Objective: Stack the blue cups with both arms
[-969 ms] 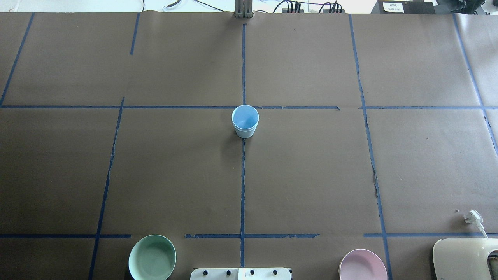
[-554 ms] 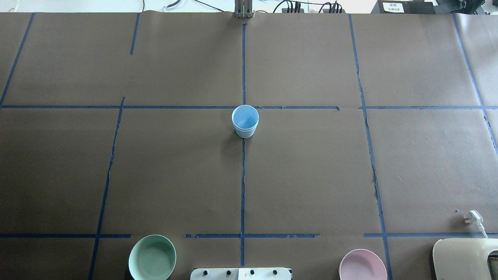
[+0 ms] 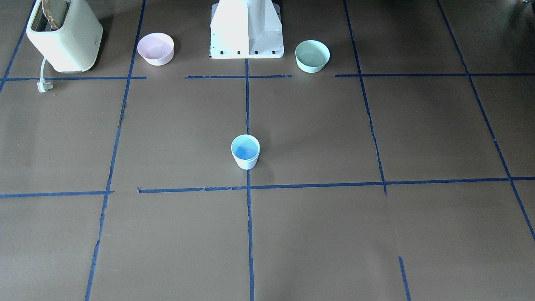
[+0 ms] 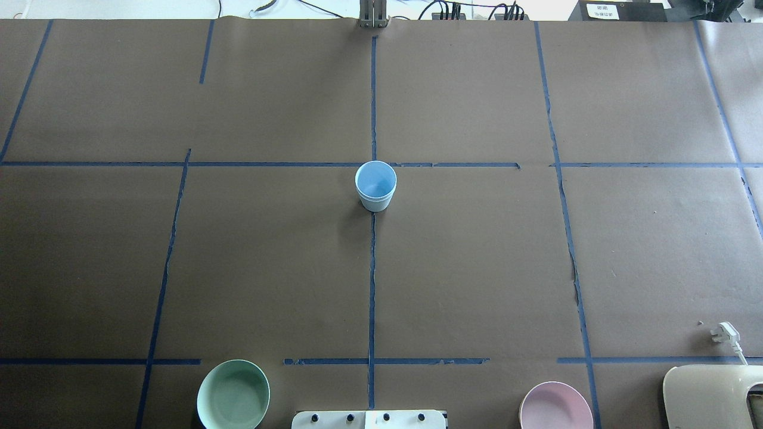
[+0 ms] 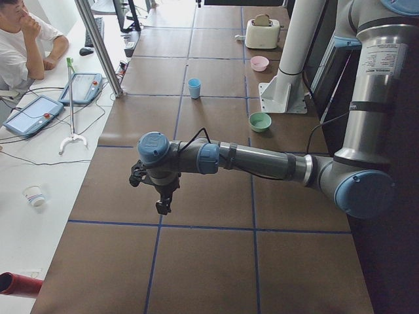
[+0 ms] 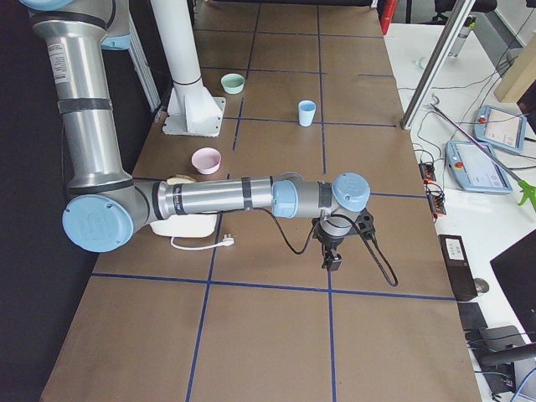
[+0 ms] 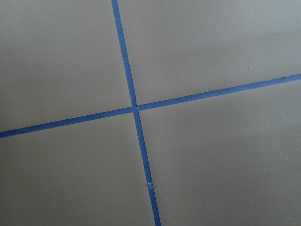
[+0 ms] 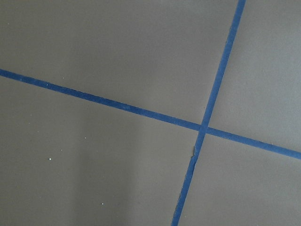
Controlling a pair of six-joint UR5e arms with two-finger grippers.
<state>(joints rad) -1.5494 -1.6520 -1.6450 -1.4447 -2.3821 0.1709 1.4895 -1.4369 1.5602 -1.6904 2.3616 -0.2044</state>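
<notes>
One pale blue cup stands upright on the centre tape line, mid-table; it also shows in the front view and both side views. A ridge runs below its rim; I cannot tell whether a second cup sits nested in it. No other blue cup shows. My left gripper hangs over the table's left end, far from the cup. My right gripper hangs over the right end, also far from it. Each shows only in a side view, so I cannot tell whether it is open or shut. The wrist views show only tape crossings.
A mint-green bowl and a pink bowl sit beside the white pedestal. A cream toaster with a loose plug stands at the near right. A seated person is beyond the far edge.
</notes>
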